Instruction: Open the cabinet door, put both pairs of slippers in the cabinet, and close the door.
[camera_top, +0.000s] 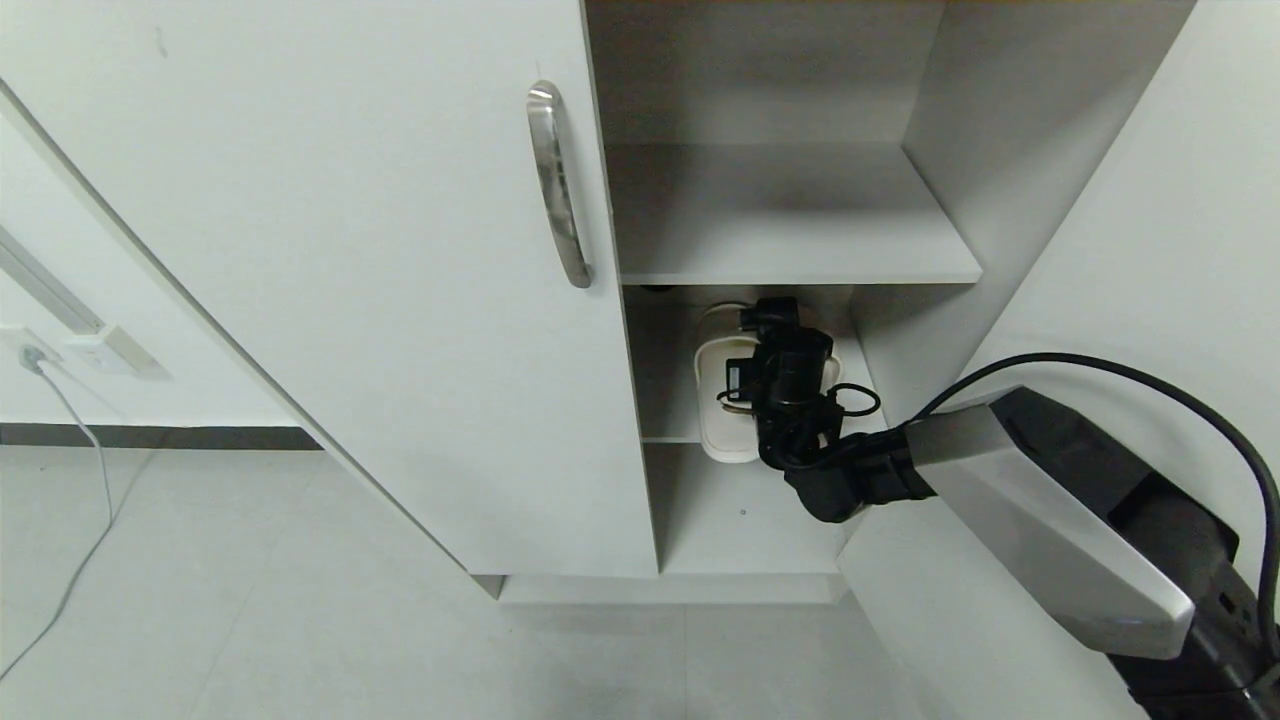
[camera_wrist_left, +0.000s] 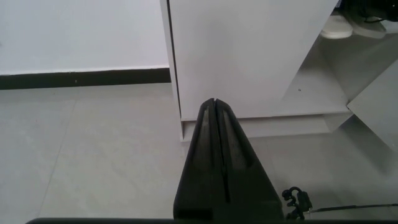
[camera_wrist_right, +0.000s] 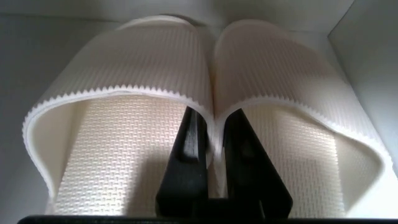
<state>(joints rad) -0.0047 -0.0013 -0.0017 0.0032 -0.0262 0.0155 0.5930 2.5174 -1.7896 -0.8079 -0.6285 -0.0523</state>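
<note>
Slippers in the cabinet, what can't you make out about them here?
Head view: right gripper covers most of the slippers; contact with the shelf is hidden.
Right wrist view: heels cut off by the picture's edge.
Left wrist view: slippers cut off at the edge.

At the head view's centre the right gripper (camera_top: 768, 312) covers most of the slippers (camera_top: 712, 415), and the upper edge cuts off the cabinet (camera_top: 780, 215).
</note>
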